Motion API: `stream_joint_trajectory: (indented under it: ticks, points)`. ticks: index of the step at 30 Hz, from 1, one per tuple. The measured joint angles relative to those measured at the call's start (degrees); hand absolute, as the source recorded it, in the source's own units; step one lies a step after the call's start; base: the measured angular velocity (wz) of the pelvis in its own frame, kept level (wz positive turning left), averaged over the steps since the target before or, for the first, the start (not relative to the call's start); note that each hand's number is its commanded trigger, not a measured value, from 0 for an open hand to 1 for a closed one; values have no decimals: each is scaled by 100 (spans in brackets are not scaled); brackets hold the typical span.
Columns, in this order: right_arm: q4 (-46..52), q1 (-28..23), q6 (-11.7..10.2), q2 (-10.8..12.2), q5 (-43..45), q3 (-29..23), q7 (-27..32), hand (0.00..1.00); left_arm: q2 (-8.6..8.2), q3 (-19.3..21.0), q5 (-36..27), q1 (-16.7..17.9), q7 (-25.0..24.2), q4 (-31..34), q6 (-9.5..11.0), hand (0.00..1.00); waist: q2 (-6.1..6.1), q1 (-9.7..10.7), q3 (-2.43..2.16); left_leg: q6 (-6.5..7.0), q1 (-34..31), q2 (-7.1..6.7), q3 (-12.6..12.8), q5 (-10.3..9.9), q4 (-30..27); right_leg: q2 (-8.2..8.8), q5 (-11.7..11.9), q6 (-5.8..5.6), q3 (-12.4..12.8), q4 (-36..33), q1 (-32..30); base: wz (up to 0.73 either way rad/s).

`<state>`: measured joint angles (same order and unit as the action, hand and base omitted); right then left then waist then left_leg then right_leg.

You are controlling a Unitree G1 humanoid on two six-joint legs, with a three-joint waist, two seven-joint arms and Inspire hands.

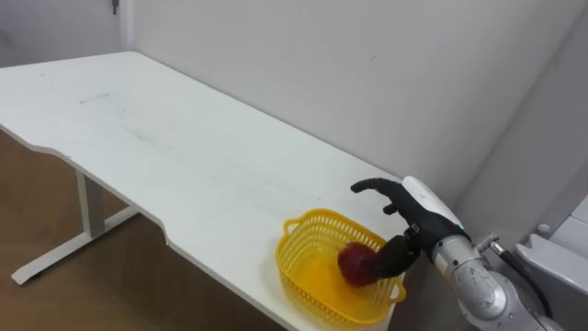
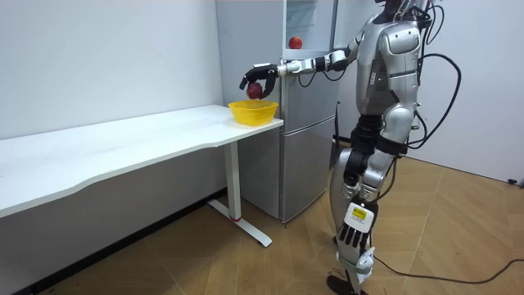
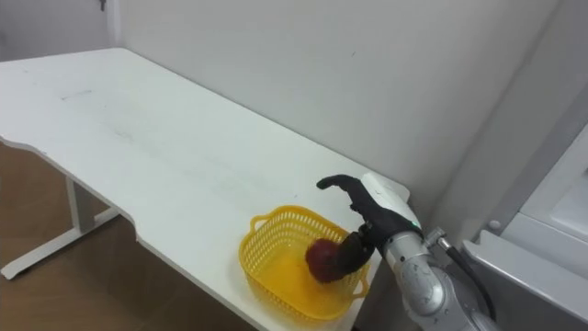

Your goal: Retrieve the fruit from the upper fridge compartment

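Note:
A red apple [image 1: 356, 264] [image 2: 255, 88] [image 3: 322, 258] hangs just above the yellow basket [image 1: 308, 267] [image 2: 252, 112] [image 3: 271, 262] at the near end of the white table [image 1: 138, 138] [image 2: 123, 143]. My right hand [image 1: 413, 216] [image 2: 260, 74] [image 3: 381, 221] reaches over the basket from the fridge side, its thumb against the apple and its fingers held open away from it. My left hand [image 2: 352, 242] hangs by my leg with straight fingers. I stand in front of the grey fridge [image 2: 307, 123]. A second red apple [image 2: 295, 42] sits in its upper compartment.
The table runs along a white wall [image 1: 367, 64], and its long top stretches away to my left. The basket stands close to the table's end and front edge. The fridge's edge [image 1: 560, 253] shows at the far right, close to my right arm.

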<state>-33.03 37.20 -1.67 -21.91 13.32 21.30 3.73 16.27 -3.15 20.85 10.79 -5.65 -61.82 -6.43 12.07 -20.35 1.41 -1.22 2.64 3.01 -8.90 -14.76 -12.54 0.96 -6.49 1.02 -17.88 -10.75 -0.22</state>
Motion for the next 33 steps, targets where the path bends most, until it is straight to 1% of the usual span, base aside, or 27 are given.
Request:
stream_joint_trajectory:
  ticks: [6,13,16,22,24,26,29,30,31,33]
  points:
    - [2,0,-3,0,-39,0,32,0,-22,12,6,-9,2,4,-50,0,-4,-29,3,0,-8,-6,-40,-1,2,4,0,0,-25,1,9,2]
    - [5,0,-22,7,-223,1,70,0,-31,12,8,-67,0,27,-61,0,-21,-52,8,0,-6,-7,-43,0,2,1,0,0,-14,6,5,0]
    - [13,0,-22,26,-219,0,148,0,-29,10,9,-97,8,34,-65,0,-41,-44,6,1,-8,-7,-10,0,-3,-1,0,0,18,6,-7,-6]
    - [254,-1,-22,33,-237,2,201,0,-22,1,9,-132,36,-5,-66,0,-113,-43,-13,2,-5,-7,88,1,-6,-2,0,0,88,-3,-39,-8]
    - [433,-3,-22,32,-251,0,313,0,-25,4,12,-121,55,-5,-66,0,-153,-21,-31,2,3,-7,103,1,-7,-3,0,0,106,-2,-37,-3]
    - [537,-2,-36,34,-306,-6,390,0,-40,3,11,-102,56,-5,-69,0,-213,-12,-33,2,34,-7,130,1,-9,-5,0,0,139,-1,-12,-2]
    - [902,-3,-30,43,-642,-10,449,0,-41,1,0,-99,57,10,-67,0,-298,46,-29,2,59,-3,157,1,-5,-11,0,0,157,2,1,-2]
    - [1150,-6,-30,77,-741,-25,460,0,-60,6,7,-76,57,8,-68,0,-335,125,-33,2,57,-2,159,0,-6,-10,1,1,151,3,2,0]
    - [1292,-7,-30,100,-787,-27,473,0,-76,13,9,-47,56,9,-68,0,-359,157,-40,2,58,-2,161,0,-5,-10,1,1,150,3,3,0]
    - [1895,-30,-33,114,-1059,-93,498,0,-186,120,12,29,54,13,-68,0,-433,267,-64,2,100,-2,199,1,29,-12,2,2,198,0,0,-9]
